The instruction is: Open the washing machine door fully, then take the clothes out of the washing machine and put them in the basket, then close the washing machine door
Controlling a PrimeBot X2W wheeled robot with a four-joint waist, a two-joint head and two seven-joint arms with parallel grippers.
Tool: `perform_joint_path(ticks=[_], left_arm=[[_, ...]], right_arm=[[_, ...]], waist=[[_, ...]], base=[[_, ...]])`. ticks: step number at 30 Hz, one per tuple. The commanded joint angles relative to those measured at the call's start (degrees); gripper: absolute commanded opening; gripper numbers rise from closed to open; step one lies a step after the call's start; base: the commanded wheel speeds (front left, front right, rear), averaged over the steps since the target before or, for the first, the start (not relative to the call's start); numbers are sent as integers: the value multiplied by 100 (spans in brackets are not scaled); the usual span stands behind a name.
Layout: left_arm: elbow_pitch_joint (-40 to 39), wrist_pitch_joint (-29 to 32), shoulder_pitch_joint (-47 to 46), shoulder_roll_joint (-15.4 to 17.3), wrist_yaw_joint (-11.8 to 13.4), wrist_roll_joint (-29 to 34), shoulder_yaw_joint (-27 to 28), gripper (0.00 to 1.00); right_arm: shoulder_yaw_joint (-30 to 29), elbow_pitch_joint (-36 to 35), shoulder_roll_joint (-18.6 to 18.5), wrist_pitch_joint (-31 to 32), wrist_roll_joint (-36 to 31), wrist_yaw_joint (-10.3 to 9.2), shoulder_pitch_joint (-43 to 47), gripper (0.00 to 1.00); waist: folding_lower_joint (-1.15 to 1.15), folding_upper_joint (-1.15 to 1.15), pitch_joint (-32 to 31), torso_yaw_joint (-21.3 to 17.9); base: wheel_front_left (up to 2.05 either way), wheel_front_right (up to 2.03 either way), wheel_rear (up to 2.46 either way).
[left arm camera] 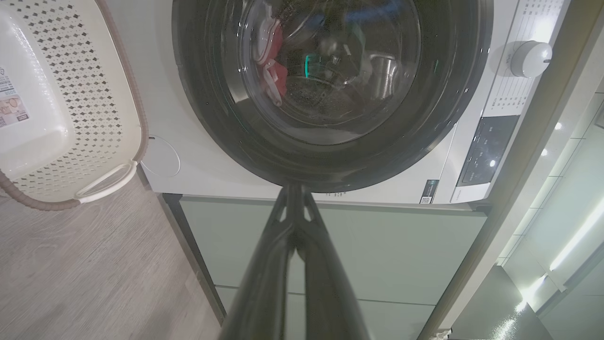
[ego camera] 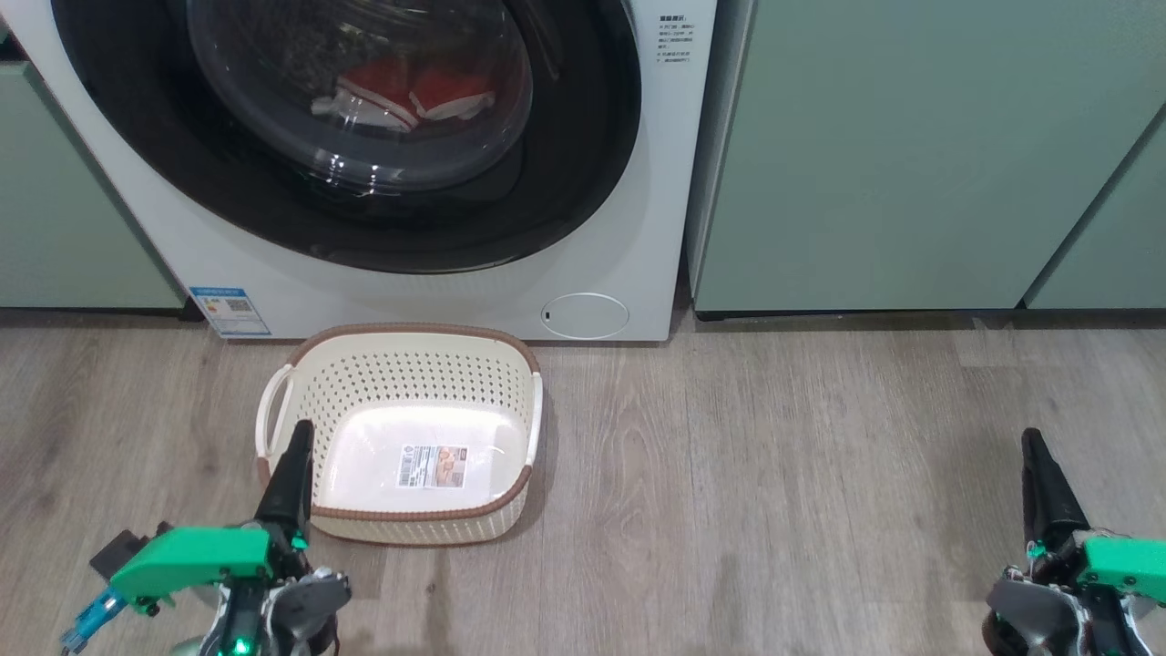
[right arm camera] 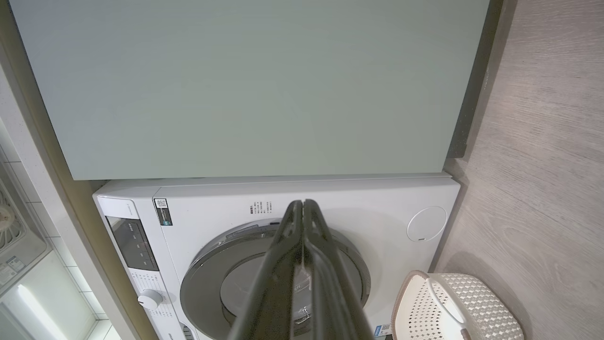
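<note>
Left gripper (ego camera: 301, 428) hangs near left rim of basket (ego camera: 412, 328).

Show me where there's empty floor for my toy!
The wooden floor between the basket and the right gripper, before the green cabinet, is bare. It's crowded where the basket sits close to the washing machine, left gripper alongside.

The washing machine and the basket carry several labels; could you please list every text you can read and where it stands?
No text is legible enough to quote.
Blue label, washing machine front, lower left: too small.
Printed block, same front, right side: blurred.
Paper label, inside the basket: too small.
Control panel markings: too small.
Code sticker beside that panel: unreadable.
</note>
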Motion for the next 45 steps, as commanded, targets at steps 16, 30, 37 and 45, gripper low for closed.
perform_joint_path(ticks=[16,30,37,45], left_arm=[[-188,34,-313,31,3,50,177,0],[-188,34,-313,31,3,50,177,0],[-188,34,-313,31,3,50,177,0],[-188,34,-313,31,3,50,177,0]], right_arm=[[113,-210,-32,32,-57,-3,-265,0],[113,-210,-32,32,-57,-3,-265,0],[113,-210,-32,32,-56,-3,-265,0],[113,-210,-32,32,-56,-3,-265,0]], waist=[[0,0,0,0],[0,0,0,0],[0,0,0,0],[0,0,0,0]], base=[[0,0,0],[0,0,0],[0,0,0],[0,0,0]])
